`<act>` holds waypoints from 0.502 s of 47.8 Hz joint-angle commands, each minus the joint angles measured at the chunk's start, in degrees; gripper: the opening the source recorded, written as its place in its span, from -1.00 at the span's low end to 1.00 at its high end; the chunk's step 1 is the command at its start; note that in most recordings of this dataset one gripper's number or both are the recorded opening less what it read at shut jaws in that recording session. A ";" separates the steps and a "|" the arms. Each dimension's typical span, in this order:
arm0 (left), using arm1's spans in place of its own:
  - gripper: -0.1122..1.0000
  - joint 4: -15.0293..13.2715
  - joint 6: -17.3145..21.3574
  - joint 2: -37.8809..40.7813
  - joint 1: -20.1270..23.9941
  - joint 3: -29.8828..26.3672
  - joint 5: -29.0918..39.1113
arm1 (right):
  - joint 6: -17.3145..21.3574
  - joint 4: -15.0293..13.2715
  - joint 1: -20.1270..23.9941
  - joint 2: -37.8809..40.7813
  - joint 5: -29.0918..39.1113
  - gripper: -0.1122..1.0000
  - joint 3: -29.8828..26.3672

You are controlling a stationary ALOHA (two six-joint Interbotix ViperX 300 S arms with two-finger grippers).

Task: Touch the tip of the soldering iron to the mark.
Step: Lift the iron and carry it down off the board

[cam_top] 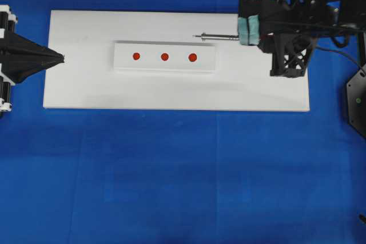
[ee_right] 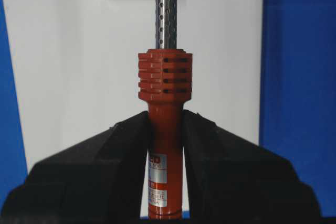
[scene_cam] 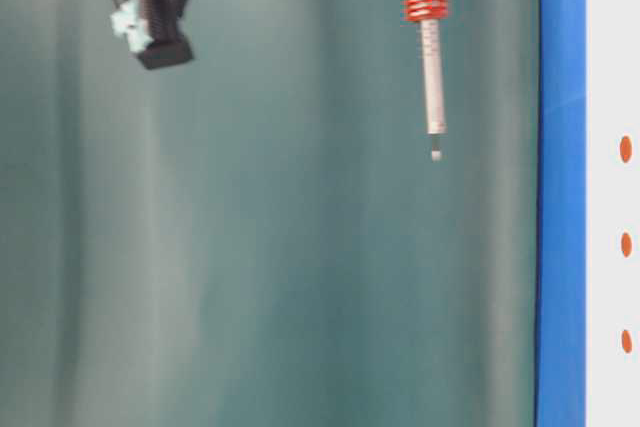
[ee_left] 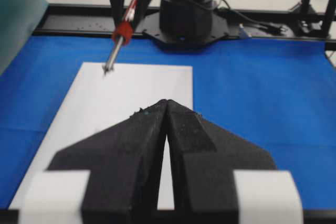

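Note:
The soldering iron point(cam_top: 217, 36) has an orange-red handle point(ee_right: 165, 129) and a thin metal shaft. My right gripper point(ee_right: 166, 124) is shut on its handle and holds it in the air, shaft pointing left in the overhead view. Its tip point(cam_top: 196, 36) hangs above the white board, beyond the far edge of the white block point(cam_top: 164, 67). The mark point(cam_top: 164, 56) is the centre red dot of three on the block; the tip is apart from it. The iron also shows in the table-level view point(scene_cam: 431, 67) and left wrist view point(ee_left: 116, 45). My left gripper point(cam_top: 62, 58) is shut and empty at the board's left edge.
The white board point(cam_top: 86, 90) lies on a blue cloth. Two red dots of about the same size flank the mark. The right arm's base point(ee_left: 186, 9) stands beyond the board's far end in the left wrist view.

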 commanded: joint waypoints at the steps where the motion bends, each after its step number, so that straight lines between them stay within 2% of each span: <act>1: -0.80 0.09 -0.09 0.18 -0.18 -0.53 -0.62 | 0.18 -0.26 0.00 -1.23 0.09 -0.68 -1.41; 7: -0.80 0.09 -0.09 0.18 -0.18 -0.53 -0.53 | 1.14 0.00 0.26 -1.23 0.18 -0.68 -1.32; 12: -0.80 0.09 -0.09 0.18 -0.18 -0.53 -0.53 | 3.43 -0.09 1.05 -1.41 0.26 -0.68 -1.05; 18: -0.80 0.09 -0.09 0.18 -0.18 -0.53 -0.53 | 7.21 -0.09 3.96 -2.02 0.26 -0.68 -0.26; 24: -0.80 0.09 -0.09 0.18 -0.18 -0.53 -0.53 | 11.69 -0.26 9.32 -2.72 0.26 -0.68 0.53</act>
